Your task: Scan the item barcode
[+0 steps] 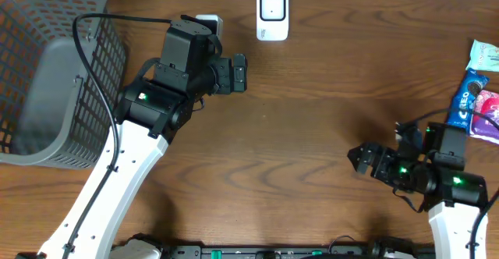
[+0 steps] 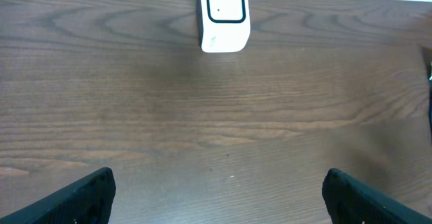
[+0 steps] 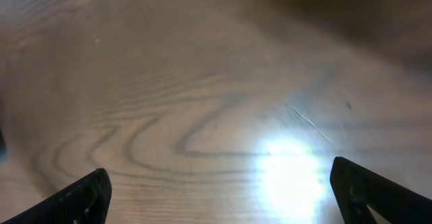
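The white barcode scanner [image 1: 272, 14] stands at the back edge of the table; the left wrist view shows the scanner [image 2: 223, 15] straight ahead, well off. Snack packs lie at the right edge: a blue Oreo pack [image 1: 465, 99], a green pack [image 1: 485, 56] and a pink pack [image 1: 488, 112]. My left gripper [image 1: 242, 72] is open over bare wood, a little in front and left of the scanner, its dark fingers [image 2: 81, 197] wide apart. My right gripper [image 1: 355, 159] is open too, pointing left, away from the packs, with nothing between its fingers [image 3: 378, 197].
A grey mesh basket [image 1: 47, 72] fills the left end of the table, beside my left arm. A small white block [image 1: 209, 22] is part of the left wrist. Glare from a lamp brightens the wood under the right gripper [image 3: 223, 197].
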### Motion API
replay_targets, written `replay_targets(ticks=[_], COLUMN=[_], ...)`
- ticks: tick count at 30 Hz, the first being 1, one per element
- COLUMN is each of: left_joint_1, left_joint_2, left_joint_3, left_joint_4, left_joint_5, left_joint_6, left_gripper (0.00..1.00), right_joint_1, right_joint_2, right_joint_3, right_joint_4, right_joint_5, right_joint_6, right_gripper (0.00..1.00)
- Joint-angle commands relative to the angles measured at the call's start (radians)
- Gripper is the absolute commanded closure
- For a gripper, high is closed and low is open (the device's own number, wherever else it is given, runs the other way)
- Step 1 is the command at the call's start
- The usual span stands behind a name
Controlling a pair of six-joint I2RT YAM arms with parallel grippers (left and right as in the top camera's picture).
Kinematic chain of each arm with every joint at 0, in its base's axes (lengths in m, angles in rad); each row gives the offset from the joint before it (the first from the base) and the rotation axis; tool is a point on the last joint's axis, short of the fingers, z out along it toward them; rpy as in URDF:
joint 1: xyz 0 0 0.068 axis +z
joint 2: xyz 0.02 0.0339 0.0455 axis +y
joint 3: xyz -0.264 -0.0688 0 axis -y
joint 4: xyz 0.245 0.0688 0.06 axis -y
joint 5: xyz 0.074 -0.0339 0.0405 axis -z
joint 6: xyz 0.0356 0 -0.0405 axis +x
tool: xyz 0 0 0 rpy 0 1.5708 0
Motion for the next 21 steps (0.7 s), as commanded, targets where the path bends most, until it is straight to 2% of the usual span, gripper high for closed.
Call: replay_targets(ticks=[1,8,12,16,21], left_joint_1=[0.003,0.003,0.003,0.003,0.003], left_joint_2=[0.003,0.003,0.003,0.003,0.003], left_joint_3=[0.019,0.019,0.019,0.019,0.019], left_joint_4=[-0.002,-0.002,-0.002,-0.002,-0.002], left_joint_5=[-0.013,-0.013,-0.013,-0.013,-0.013], left_joint_6=[-0.005,-0.005,-0.005,-0.005,-0.005], left_gripper=[0.02,0.02,0.02,0.02,0.02], right_joint_1=[0.082,0.196,0.209,0.209,0.209], right_joint_2=[-0.044,-0.306,-0.443,-0.584,-0.753], right_joint_3=[-0.028,-0.211,-0.325,-0.415,-0.507], right_joint_4=[0.059,0.262,0.348,0.509,0.591], right_joint_5=[-0.004,-0.005,-0.017,-0.069,-0.08], right_joint_6=[-0.085,-0.153,-0.153,-0.161,-0.171], right_gripper=[0.01,0.01,0.01,0.01,0.01])
